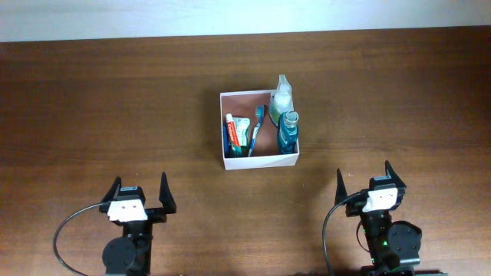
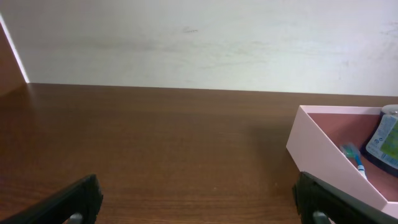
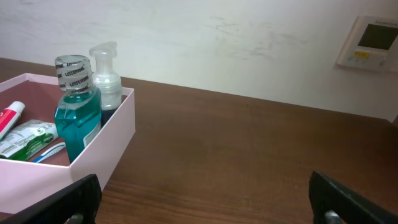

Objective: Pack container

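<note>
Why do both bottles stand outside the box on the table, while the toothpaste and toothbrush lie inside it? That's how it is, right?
Not quite. The blue mouthwash bottle and the pump bottle stand inside the container, not outside it. The right wrist view shows this plainly. The toothpaste and toothbrush do lie inside it.

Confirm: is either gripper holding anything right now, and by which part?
Nothing is held. The left gripper and right gripper are both open and empty, set back from the container and touching nothing.
</note>
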